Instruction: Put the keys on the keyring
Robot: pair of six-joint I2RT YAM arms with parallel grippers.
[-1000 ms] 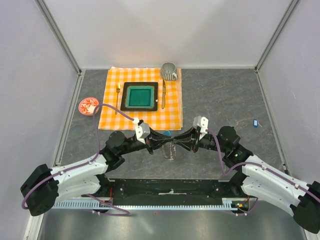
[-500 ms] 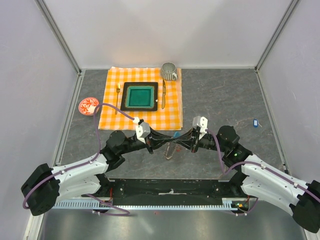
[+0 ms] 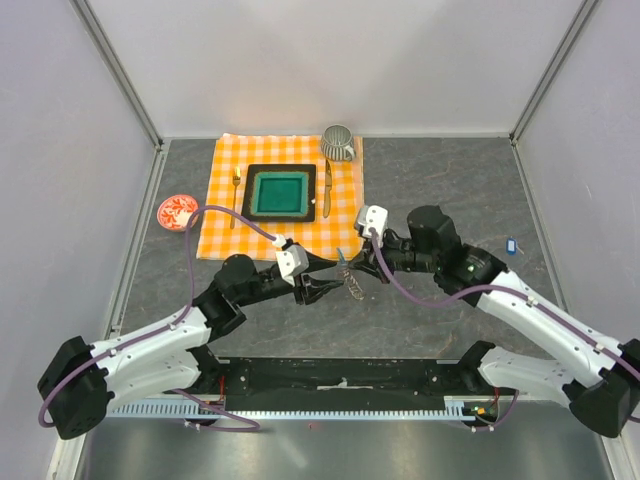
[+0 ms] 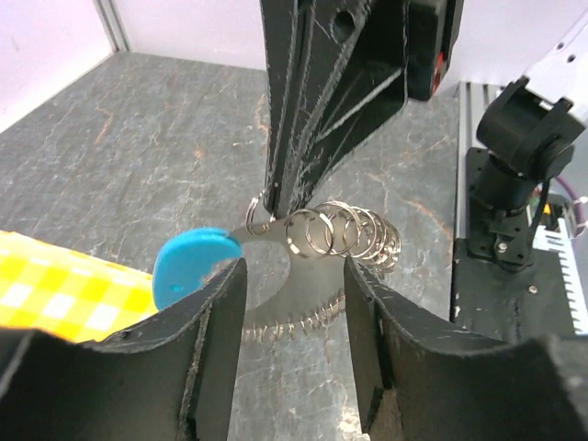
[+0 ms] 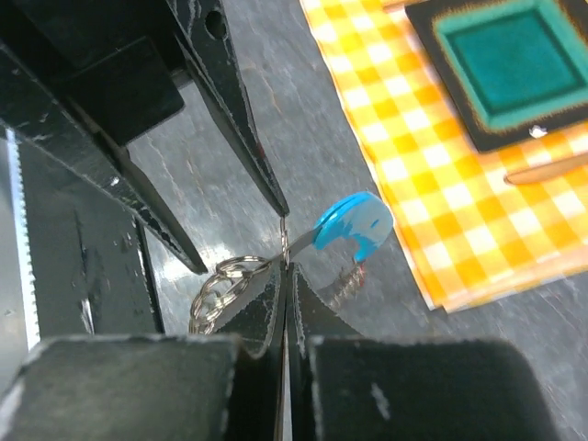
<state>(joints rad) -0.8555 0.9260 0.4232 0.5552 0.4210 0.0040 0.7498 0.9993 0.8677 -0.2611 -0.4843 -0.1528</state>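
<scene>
The keyring [image 3: 354, 288] is a silvery coiled loop hanging well above the grey table between the two arms. A key with a bright-blue tag [image 5: 355, 224] sits at the loop's top. My right gripper [image 5: 287, 268] is shut on that key's thin blade, right where the small rings [image 5: 220, 283] meet it. In the left wrist view the coils [image 4: 342, 232] and the blue tag [image 4: 189, 264] hang just beyond my left gripper [image 4: 294, 272], which is open and holds nothing. From above, the left gripper [image 3: 322, 290] points at the right gripper [image 3: 347, 270] from the left.
An orange-checked cloth [image 3: 343, 225] lies behind the grippers with a green square plate [image 3: 279, 193], a gold fork [image 3: 236, 190] and a knife [image 3: 326, 185]. A ribbed grey cup [image 3: 338, 142] stands at its far corner. A red dish [image 3: 177, 211] is left; a small blue object [image 3: 511, 245] right.
My left gripper has opened and let go, staying almost in place. The right arm has swung forward and keeps the key and ring pinched.
</scene>
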